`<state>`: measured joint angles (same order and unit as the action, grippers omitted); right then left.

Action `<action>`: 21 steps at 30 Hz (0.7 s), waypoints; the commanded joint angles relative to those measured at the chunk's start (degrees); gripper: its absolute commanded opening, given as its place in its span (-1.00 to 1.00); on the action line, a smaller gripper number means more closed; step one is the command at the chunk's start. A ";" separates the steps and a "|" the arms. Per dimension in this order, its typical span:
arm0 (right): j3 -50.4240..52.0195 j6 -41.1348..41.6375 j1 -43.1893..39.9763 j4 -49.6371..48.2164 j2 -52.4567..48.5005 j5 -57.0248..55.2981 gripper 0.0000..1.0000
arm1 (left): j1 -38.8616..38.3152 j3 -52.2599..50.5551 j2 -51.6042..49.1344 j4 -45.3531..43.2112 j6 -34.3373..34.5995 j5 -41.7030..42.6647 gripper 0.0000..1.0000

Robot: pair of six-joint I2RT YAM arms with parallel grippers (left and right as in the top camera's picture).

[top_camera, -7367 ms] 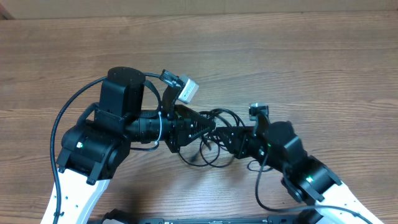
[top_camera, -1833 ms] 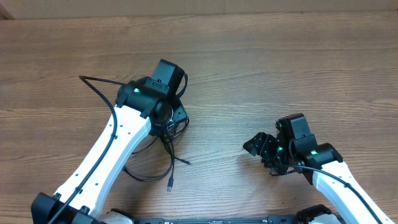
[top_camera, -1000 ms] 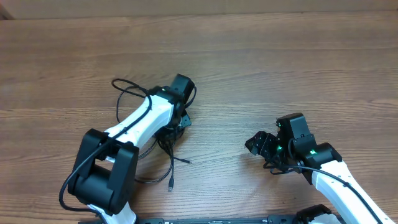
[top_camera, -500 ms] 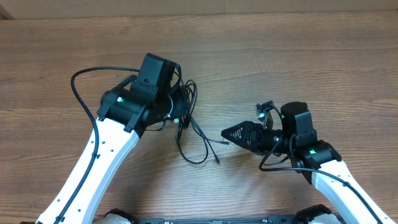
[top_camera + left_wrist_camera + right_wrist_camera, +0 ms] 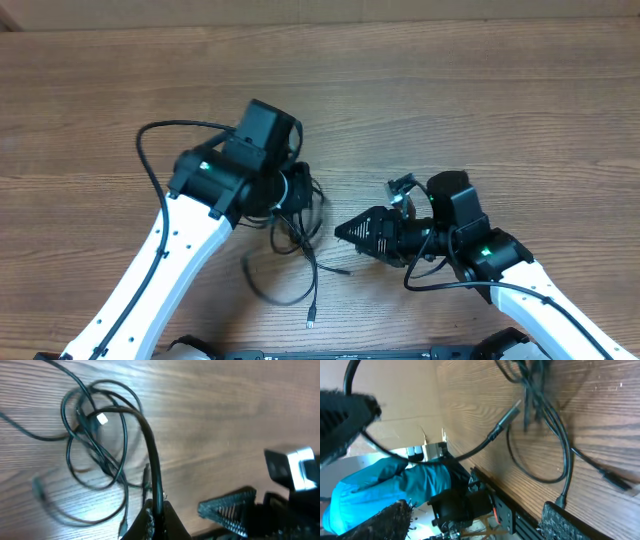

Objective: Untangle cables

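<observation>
The cables [image 5: 297, 235] are thin black cords bunched below my left gripper [image 5: 290, 195], with one loose plug end [image 5: 310, 321] trailing toward the front edge. In the left wrist view my left gripper [image 5: 157, 519] is shut on one black cord, which rises from the jaws to the looped tangle [image 5: 95, 440] lying on the wood. My right gripper [image 5: 345, 230] points left, a short way right of the bunch, and is open. In the right wrist view its fingers [image 5: 565, 522] stand wide apart with nothing between them, and the cables [image 5: 535, 395] lie ahead.
The wooden table [image 5: 480, 90] stretches around both arms. The right gripper's finger [image 5: 230, 509] and wrist camera [image 5: 295, 467] show in the left wrist view. Past the table's front edge [image 5: 485, 485] a person in blue [image 5: 395, 490] is visible.
My right gripper has moved left toward the cables. My left gripper has shifted slightly right and forward with the cord, and the loose end has swung down toward the front edge.
</observation>
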<state>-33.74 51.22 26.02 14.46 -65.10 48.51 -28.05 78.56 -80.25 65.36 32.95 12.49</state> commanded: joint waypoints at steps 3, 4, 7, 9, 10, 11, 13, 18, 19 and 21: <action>-0.42 6.01 0.28 -3.67 -0.02 -7.87 0.64 | -1.90 -0.48 0.48 -0.46 -5.75 1.62 -0.91; -0.42 6.60 0.28 -4.44 -0.02 -8.70 0.64 | -1.97 -0.48 0.50 -0.83 -5.77 2.40 -0.91; -0.42 7.50 0.28 -5.16 -0.02 -12.68 0.65 | -1.90 -0.42 0.57 -4.07 -7.39 8.41 -0.91; -0.42 7.26 0.31 -4.81 -0.13 -16.00 0.74 | -1.81 -0.24 0.57 -8.00 -11.37 14.60 -0.92; -0.42 7.28 0.35 -4.76 -0.28 -17.40 0.78 | -1.81 -0.09 0.57 -9.99 -13.11 17.31 -0.92; -0.42 7.23 0.35 -4.85 -0.59 -18.86 0.81 | -1.81 0.13 0.57 -12.20 -14.69 19.69 -0.92; -0.42 5.40 0.35 -5.11 -1.27 -20.98 0.89 | -1.81 0.85 0.59 -15.34 -16.33 22.08 -0.92; -0.42 -12.98 1.20 -5.64 -4.13 -21.99 0.89 | -1.81 4.79 0.96 -17.84 -18.32 26.51 -0.91; -0.42 -16.92 1.66 -5.73 -4.92 -22.01 0.90 | -1.81 5.88 1.25 -17.79 -18.97 27.06 -0.92; -0.42 -21.03 2.36 -6.64 -6.40 -22.25 0.91 | -1.81 7.72 1.84 -17.79 -19.78 28.04 -0.92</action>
<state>-33.74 42.17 27.22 8.64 -70.00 28.05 -29.69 82.11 -80.25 48.36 17.02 35.33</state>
